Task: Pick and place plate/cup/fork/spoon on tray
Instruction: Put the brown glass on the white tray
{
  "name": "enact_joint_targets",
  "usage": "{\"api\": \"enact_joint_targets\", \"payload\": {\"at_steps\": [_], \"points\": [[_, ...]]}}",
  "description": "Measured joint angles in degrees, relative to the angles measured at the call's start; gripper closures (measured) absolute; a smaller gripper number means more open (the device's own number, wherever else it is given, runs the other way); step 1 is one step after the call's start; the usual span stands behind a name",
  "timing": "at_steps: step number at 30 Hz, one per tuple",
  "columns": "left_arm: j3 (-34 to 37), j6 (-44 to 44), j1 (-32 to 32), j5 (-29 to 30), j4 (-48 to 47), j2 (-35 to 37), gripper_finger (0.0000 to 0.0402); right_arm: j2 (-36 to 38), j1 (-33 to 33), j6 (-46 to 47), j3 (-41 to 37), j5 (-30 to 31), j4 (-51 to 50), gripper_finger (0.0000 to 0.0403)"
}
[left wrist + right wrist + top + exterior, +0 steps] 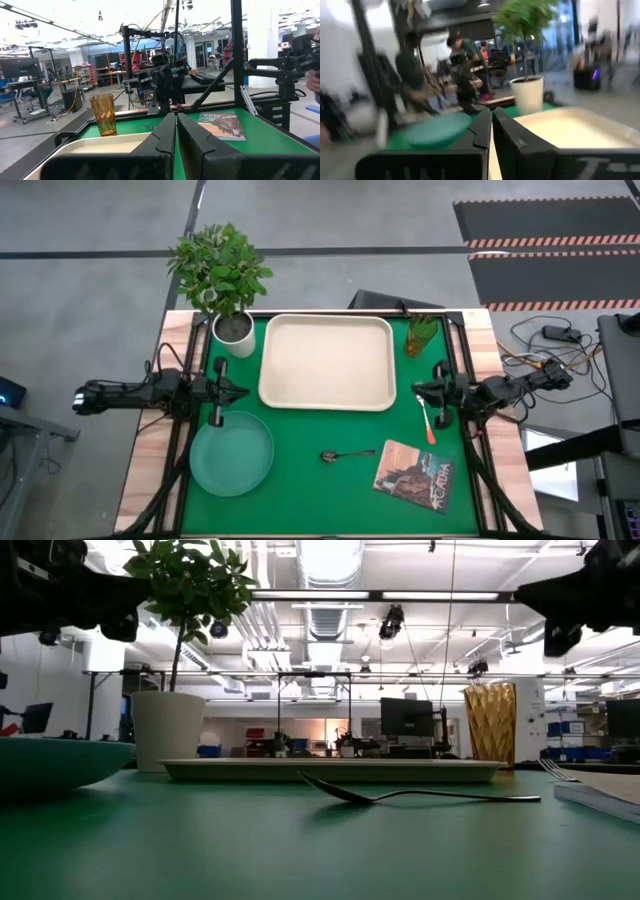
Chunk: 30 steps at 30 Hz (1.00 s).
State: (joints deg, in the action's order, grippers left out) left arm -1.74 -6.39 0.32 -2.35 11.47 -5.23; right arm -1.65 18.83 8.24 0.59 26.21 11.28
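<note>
The cream tray (327, 360) lies at the table's far middle, with nothing on it. The teal plate (231, 453) lies flat at the near left. The dark spoon (346, 454) lies near the middle. The orange-handled fork (428, 420) lies at the right, close beside my right gripper. The amber cup (420, 335) stands at the tray's far right corner. My left gripper (243, 391) is shut and empty at the tray's left edge, just far of the plate. My right gripper (419, 391) is shut and empty at the tray's right edge.
A white pot with a green plant (232, 328) stands at the far left corner. A brown-covered book (414, 476) lies at the near right. Bare green mat lies between plate, spoon and book. People show in the room behind in the right wrist view (415, 70).
</note>
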Motion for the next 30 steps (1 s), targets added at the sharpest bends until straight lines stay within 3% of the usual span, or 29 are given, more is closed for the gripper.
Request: {"api": "enact_joint_targets", "payload": {"at_steps": [6, 10, 19, 30], "points": [[0.0, -0.17, 0.0, 0.0, 1.77, -0.01, 0.0402, 0.0, 0.02, 1.51, 0.02, 0.82, -0.31, 0.0394], [0.0, 0.01, -0.01, 0.0, 8.43, -0.01, 0.0402, 0.0, 0.02, 5.82, 0.02, 0.82, -0.27, 0.0394], [-0.02, 0.07, 0.0, -0.04, 22.37, 0.02, 0.0402, 0.0, 0.0, 6.22, 0.02, 1.13, 1.49, 0.0394], [-0.15, -0.41, 0.0, 1.86, 24.55, -0.01, 0.0402, -0.46, -0.15, 4.72, 0.7, 15.83, 7.01, 0.0394]]}}
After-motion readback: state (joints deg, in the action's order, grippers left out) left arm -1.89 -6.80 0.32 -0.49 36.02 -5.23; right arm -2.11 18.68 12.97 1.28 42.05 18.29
